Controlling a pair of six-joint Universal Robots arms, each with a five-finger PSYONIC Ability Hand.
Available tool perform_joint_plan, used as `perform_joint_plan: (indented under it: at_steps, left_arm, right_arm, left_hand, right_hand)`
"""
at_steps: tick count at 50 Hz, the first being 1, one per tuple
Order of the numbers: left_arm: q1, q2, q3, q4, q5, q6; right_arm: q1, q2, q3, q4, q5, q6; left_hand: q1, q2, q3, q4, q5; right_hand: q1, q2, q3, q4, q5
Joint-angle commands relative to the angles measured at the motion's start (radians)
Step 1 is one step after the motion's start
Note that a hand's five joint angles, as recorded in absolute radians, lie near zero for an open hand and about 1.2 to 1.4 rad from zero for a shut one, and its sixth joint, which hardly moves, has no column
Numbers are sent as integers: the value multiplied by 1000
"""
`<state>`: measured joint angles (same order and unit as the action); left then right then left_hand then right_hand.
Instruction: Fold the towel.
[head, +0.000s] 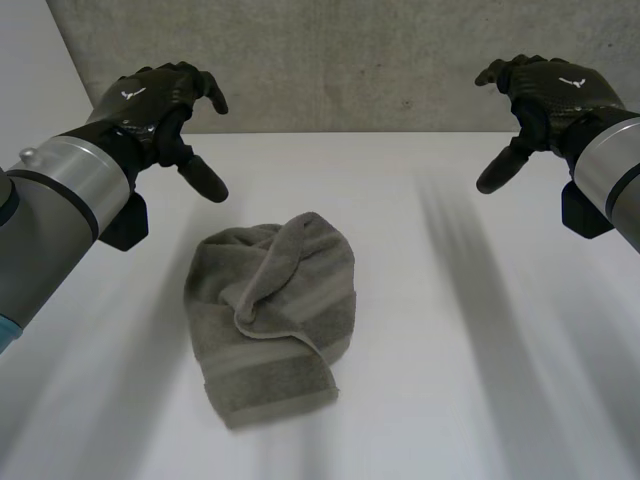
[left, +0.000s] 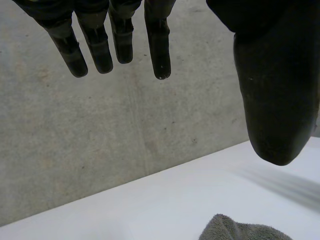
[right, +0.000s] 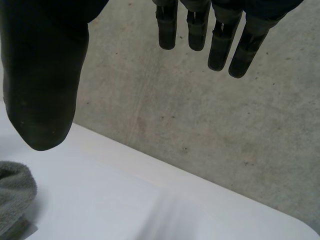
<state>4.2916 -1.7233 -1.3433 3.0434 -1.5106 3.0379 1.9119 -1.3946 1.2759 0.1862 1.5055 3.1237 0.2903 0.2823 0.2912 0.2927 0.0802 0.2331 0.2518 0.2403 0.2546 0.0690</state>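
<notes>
Left hand (head: 160, 105) hangs in the air above the far left part of the white table (head: 450, 380) in the head view, palm down, fingers loosely spread and the thumb angled toward the tabletop, holding nothing. Across from it, the right hand (head: 545, 95) hangs over the far right part in the same pose, fingers relaxed and empty. Between them and nearer the camera, the grey towel (head: 270, 310) lies crumpled on the table, left of the middle, with one rumpled flap thrown over its upper part and a banded hem along its near edge. Neither hand touches it. A grey concrete wall (head: 350, 60) stands behind the table.

From the left wrist, the fingers (left: 159, 45) point straight out with the thumb (left: 272, 100) well apart from them and nothing between. A bit of the towel (left: 240, 231) shows on the table below the thumb.

From the right wrist, the fingers (right: 220, 45) are likewise straight and apart from the thumb (right: 42, 90), clasping nothing. A fold of the towel (right: 15, 197) lies on the table beneath the thumb.
</notes>
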Motion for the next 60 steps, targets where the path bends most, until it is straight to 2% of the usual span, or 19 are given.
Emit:
perform_joint_plan:
  at_steps: [1, 29, 40, 45, 53, 55, 58, 60]
  left_arm:
    - [10, -9, 12, 2, -31, -21]
    - [5, -36, -11, 6, -25, -16]
    - [-24, -251, -33, 14, -36, -13]
    - [-38, -368, -34, 15, -66, -16]
    - [-58, -455, -42, 18, -83, -18]
    - [-62, -467, -39, 18, -83, -18]
    - [-64, -467, -39, 18, -83, -18]
    - [-64, -461, -36, 18, -82, -18]
  right_arm:
    - [4, 0, 19, -8, -2, -13]
    - [-4, -3, 20, -44, 5, -16]
    - [4, 0, 30, -44, -2, -51]
    - [9, 8, 37, -53, -7, -53]
    - [25, 31, 80, -89, -8, -99]
    - [39, 42, 88, -97, -8, -111]
    - [75, 71, 96, -111, -8, -136]
    - [92, 89, 96, -119, -8, -148]
  left_hand:
    - [-24, -16, -25, -26, 12]
    - [-33, -25, -34, -35, 3]
    - [-27, -19, -28, -29, 9]
    - [-1, 8, -1, -3, 35]
    - [211, 219, 210, 208, 246]
    - [398, 406, 397, 395, 433]
    - [499, 507, 498, 496, 534]
    - [691, 700, 691, 689, 727]
  right_hand:
    - [-59, -77, -66, -80, -69]
    - [-59, -77, -66, -80, -69]
    - [-59, -77, -66, -80, -69]
    - [-59, -77, -66, -80, -69]
    - [-59, -77, -66, -80, -69]
    - [-59, -77, -66, -80, -69]
    - [-59, -77, -66, -80, -69]
    - [-59, -77, -66, -80, -69]
